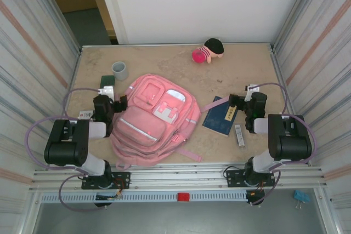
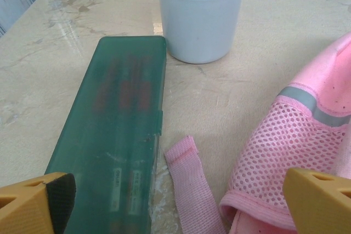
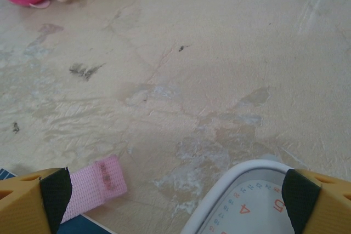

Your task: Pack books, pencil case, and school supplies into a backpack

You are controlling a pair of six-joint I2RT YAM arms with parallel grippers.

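The pink backpack (image 1: 153,121) lies flat in the middle of the table, its mesh side pocket (image 2: 296,135) at the right of the left wrist view. The dark green pencil case (image 2: 115,119) lies beside it at the left (image 1: 105,82). My left gripper (image 2: 178,198) hovers open over the gap between them, above a loose pink strap end (image 2: 189,179). The dark blue book (image 1: 221,116) lies right of the backpack. My right gripper (image 3: 175,198) is open over bare table, with the white rounded box (image 3: 247,201) under its right finger. A grey-white strip (image 1: 239,135) lies near the book.
A grey cup (image 2: 200,15) stands just beyond the pencil case. The pink doll (image 1: 207,51) lies at the back of the table (image 1: 164,64). A pink strap end (image 3: 93,187) rests by the book's corner. Ribbed walls close both sides.
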